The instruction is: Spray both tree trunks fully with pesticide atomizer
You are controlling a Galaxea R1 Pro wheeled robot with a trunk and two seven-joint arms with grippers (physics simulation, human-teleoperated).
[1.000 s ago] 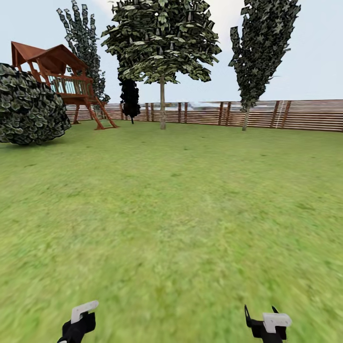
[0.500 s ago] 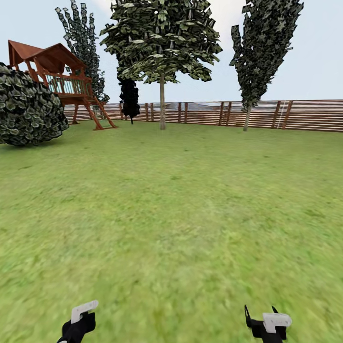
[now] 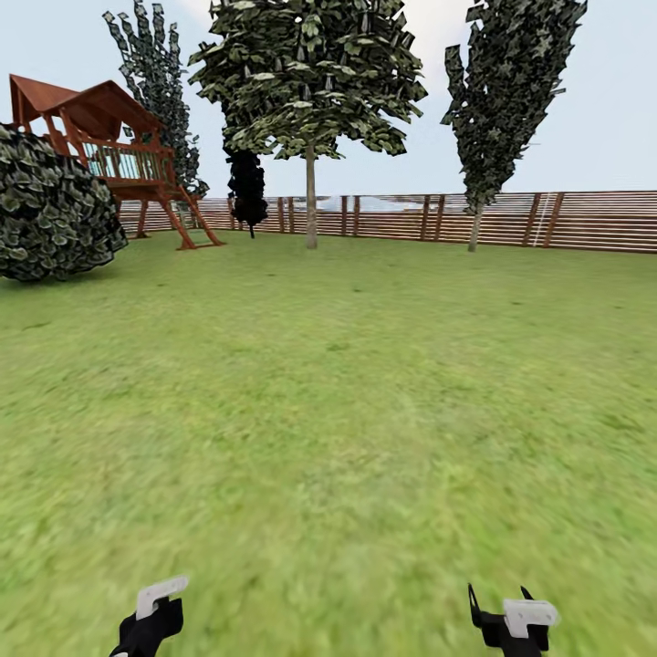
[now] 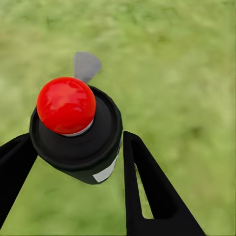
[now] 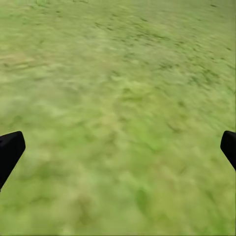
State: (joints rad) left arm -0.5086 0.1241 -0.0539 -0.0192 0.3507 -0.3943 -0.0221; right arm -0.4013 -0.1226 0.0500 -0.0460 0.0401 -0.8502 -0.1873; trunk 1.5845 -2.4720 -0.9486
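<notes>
In the left wrist view the pesticide atomizer (image 4: 78,147), a small black can with a red round top and a pale strip, sits between the two black fingers of my left gripper (image 4: 76,142), which is shut on it above the grass. My left gripper (image 3: 151,619) also shows low at the left of the head view. My right gripper (image 3: 511,620) hangs at the lower right over the lawn (image 3: 347,383), and in its wrist view the right gripper (image 5: 118,147) is open with only grass between its fingers. Far ahead by the fence stands a broad-crowned tree (image 3: 311,196) with a bare grey-brown trunk.
A brown slatted fence (image 3: 584,219) closes the far side. A dark columnar tree (image 3: 474,219) stands at the right and a small black tree (image 3: 247,187) left of centre. A red wooden play tower (image 3: 109,137) and a round bush (image 3: 50,214) are at the far left.
The whole head view has shifted: bush and play tower slid slightly left and the right tree slightly right, so the camera moved. Both grippers keep their places in the picture.
</notes>
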